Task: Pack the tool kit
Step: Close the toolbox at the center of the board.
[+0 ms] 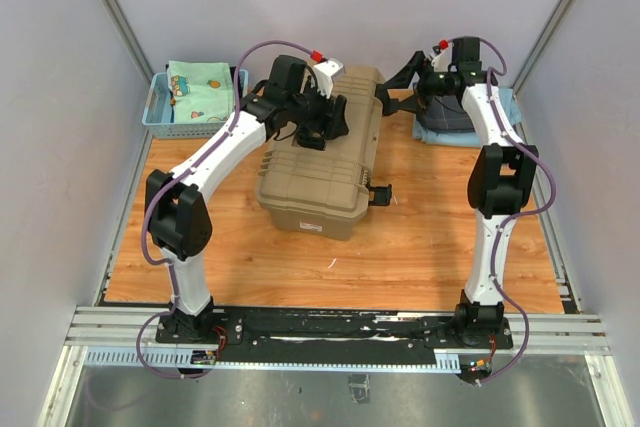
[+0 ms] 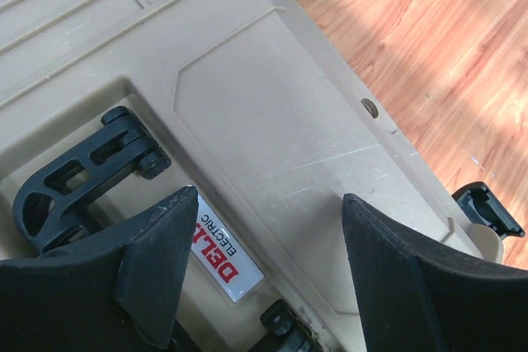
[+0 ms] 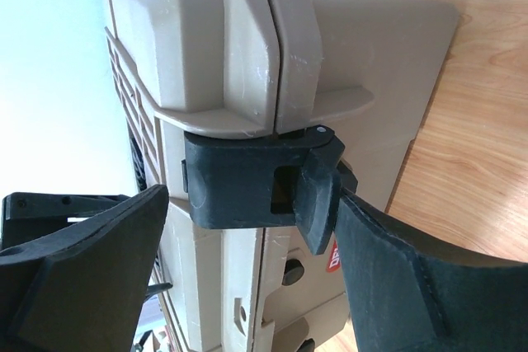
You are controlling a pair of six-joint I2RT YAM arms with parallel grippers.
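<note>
Top view: I see toolbox, lid down, at tabletop centre, long axis toward 1 o'clock. Left gripper over lid, right gripper at far end, 1 o'clock side.
Left wrist: jaws wide, above lid, red label between them.
Right wrist: jaws wide, black latch between them.

The toolbox is shut, so its contents cannot be seen, and the left gripper covers part of its lid from above. In the left wrist view a finger cuts off the red label; only "ELECTRIC" reads whole. The right arm hides part of the grey cloth
</note>
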